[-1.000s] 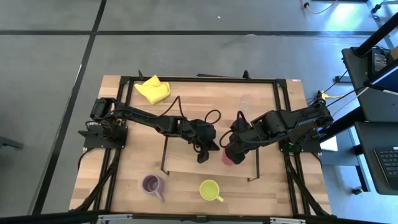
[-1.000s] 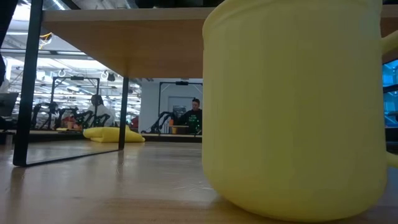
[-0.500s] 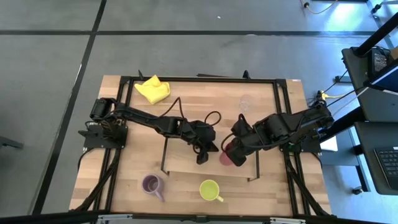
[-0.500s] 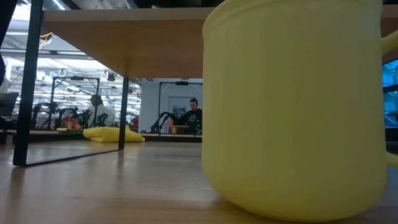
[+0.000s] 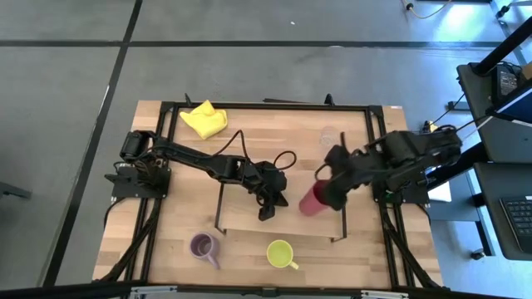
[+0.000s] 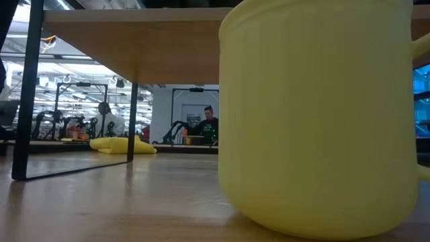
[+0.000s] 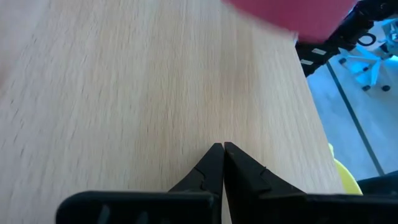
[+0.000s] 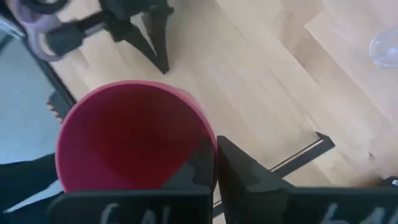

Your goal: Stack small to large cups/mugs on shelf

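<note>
The red cup (image 5: 310, 202) is over the right end of the shelf (image 5: 241, 208), with my right gripper (image 8: 214, 152) shut on it. My left gripper (image 7: 223, 148) is shut on nothing, poised over the shelf board (image 7: 155, 81) just left of the cup; whether its tips touch the board, I cannot tell. The purple mug (image 5: 202, 246) and the yellow-green mug (image 5: 281, 253) stand upright on the table near its front edge. The clear glass (image 5: 330, 135) stands on the table behind the shelf. My right gripper holds the red cup by its rim (image 8: 200, 134), one finger (image 8: 198, 167) inside the cup and the other outside the wall. The fingers come from above, slanting down. The cup is tilted, its mouth open toward the wrist camera; its own body hides its base.
A yellow cloth (image 5: 204, 119) lies at the table's far left. Thin black frames (image 5: 341, 224) carry the shelf's short ends. In the low view the yellow-green mug (image 6: 316, 121) fills the right half and a shelf leg (image 6: 27, 94) stands left. A person (image 6: 209, 124) is far behind the table.
My right gripper has risen and drawn toward the table's right edge, taking the red cup with it. The cup has tipped over, so more of its side shows from above. My left gripper's tip has turned slightly over the shelf board.
</note>
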Robot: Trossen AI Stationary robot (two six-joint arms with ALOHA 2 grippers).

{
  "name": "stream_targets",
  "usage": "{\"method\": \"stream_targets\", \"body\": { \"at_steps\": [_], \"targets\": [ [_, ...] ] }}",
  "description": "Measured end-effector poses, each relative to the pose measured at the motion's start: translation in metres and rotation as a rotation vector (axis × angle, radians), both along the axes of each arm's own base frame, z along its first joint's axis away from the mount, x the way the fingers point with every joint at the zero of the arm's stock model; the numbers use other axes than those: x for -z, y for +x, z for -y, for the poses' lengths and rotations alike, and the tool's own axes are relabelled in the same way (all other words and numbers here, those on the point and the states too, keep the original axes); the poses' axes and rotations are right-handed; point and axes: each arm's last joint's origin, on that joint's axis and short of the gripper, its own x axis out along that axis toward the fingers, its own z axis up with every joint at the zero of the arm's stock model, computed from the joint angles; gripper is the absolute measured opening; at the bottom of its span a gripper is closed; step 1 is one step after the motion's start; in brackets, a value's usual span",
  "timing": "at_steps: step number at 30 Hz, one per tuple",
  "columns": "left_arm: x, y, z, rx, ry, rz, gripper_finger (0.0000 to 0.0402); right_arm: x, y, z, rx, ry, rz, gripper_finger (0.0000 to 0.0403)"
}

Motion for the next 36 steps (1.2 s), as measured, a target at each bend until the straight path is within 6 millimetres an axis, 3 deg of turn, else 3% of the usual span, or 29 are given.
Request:
{"method": "stream_targets", "body": {
  "at_steps": [9,26,36],
  "targets": [
    [0.0,0.0,0.001,0.005,0.0,0.0,0.0005,0.029,-0.031,0.011,0.017,0.054,-0.133,0.0007],
    [0.0,0.001,-0.011,-0.007,0.014,0.007,0.0005,0.031,-0.027,0.014,-0.094,-0.128,-0.093,0.0011],
    [0.0,0.002,-0.017,-0.025,0.017,0.007,0.0005,0.04,-0.028,0.011,-0.161,-0.065,-0.156,0.0011]
  ]
}}
